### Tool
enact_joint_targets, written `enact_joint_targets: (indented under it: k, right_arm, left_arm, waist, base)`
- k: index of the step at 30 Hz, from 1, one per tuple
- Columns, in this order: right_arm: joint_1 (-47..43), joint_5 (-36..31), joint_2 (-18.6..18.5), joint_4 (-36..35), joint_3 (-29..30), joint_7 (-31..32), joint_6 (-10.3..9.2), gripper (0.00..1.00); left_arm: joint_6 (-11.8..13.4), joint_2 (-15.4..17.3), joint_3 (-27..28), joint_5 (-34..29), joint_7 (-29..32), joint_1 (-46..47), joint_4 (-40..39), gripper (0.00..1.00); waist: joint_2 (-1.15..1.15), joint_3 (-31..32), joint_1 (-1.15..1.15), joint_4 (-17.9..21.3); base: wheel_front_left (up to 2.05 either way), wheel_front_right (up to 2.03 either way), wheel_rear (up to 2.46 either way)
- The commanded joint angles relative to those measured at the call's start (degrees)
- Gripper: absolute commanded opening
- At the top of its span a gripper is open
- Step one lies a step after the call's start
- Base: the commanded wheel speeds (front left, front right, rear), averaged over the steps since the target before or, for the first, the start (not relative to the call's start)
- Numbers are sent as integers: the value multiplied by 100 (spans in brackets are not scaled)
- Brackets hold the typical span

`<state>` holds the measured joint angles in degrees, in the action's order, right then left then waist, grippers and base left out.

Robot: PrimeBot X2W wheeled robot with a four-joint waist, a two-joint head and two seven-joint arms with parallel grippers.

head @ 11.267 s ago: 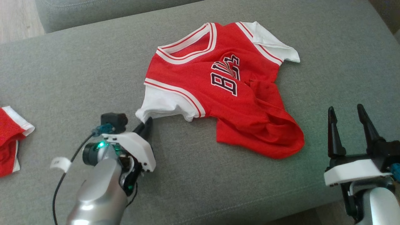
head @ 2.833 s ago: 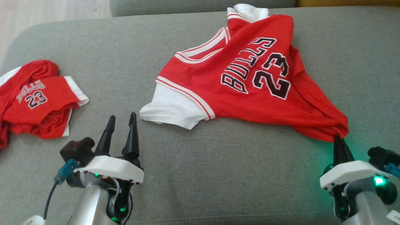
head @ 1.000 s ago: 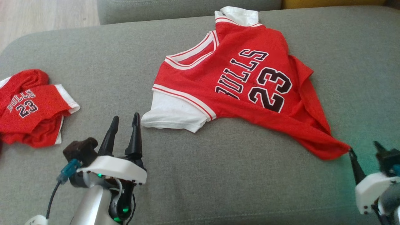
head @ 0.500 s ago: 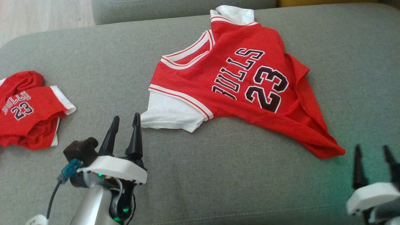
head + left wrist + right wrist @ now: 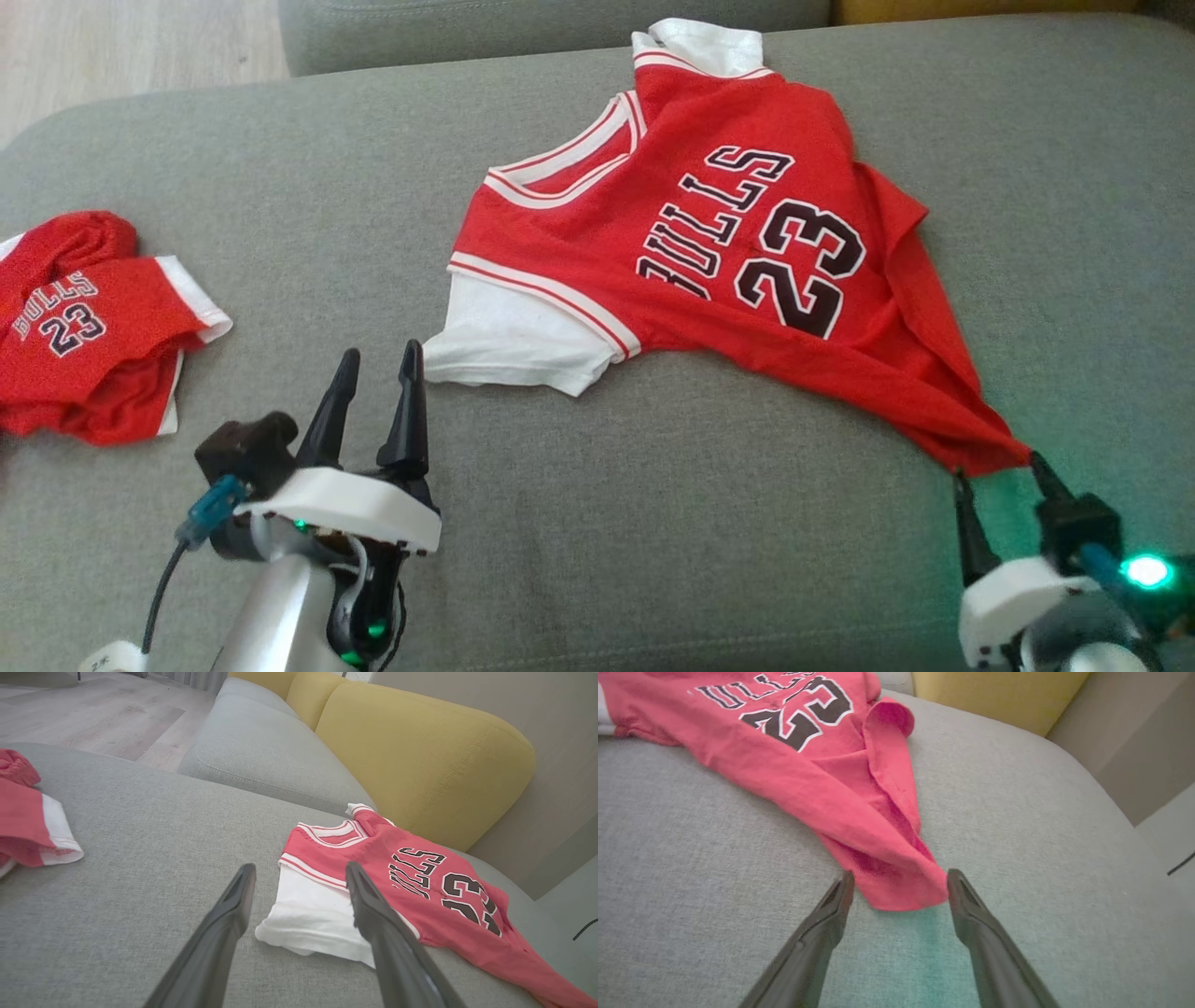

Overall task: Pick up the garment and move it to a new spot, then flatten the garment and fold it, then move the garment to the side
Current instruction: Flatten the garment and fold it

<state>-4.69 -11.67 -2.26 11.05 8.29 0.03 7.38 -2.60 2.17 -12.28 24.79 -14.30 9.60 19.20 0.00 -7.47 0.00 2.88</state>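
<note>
- The jersey (image 5: 709,243) lies front up on the middle-right of the grey cushion (image 5: 597,541). It is red with a white-trimmed V-neck, white sleeves and a black "BULLS 23" print.
- It is not flat. The body is drawn out into a long point toward the robot's right, and a fold runs down its right side.
- The right gripper (image 5: 997,467) is spread with nothing pinched. In the right wrist view the hem corner (image 5: 901,891) lies between its two tips.
- The left gripper (image 5: 380,350) is spread and empty, just before the near sleeve (image 5: 513,341).
- Bare cushion lies in front of the jersey between the two grippers. More bare cushion separates it from a pair of red shorts, crumpled well apart at the left.
- The far sleeve (image 5: 700,42) reaches the cushion's back edge. Behind it, the left wrist view shows a yellow backrest (image 5: 420,756).
- The "B" of the print is half lost in a crease, and the far sleeve is bunched.
- The picture's left edge cuts off the red shorts.
- Whether the right tips touch the cloth cannot be told.
</note>
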Motion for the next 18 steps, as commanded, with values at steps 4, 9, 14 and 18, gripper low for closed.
enact_joint_targets:
  k: [4,9,14,18]
  right_arm:
    - [462,-409,-154,118,-258,116,11,100]
    - [785,-674,-380,493,-371,234,11,100]
    - [1087,-721,-600,909,-633,523,11,14]
    - [1392,-778,-890,892,-841,545,11,0]
  left_arm:
    - [-27,71,135,-40,-70,226,-123,100]
    - [-32,71,127,-62,-70,240,-114,100]
    - [-46,71,126,-76,-70,280,-107,100]
    - [-29,71,117,-43,-70,310,-113,100]
  waist:
    - [0,-21,0,-82]
    - [0,-71,0,-184]
    - [0,-129,0,-290]
    - [0,-148,0,-359]
  base:
    - [0,0,0]
    - [0,0,0]
    - [0,0,0]
    - [0,0,0]
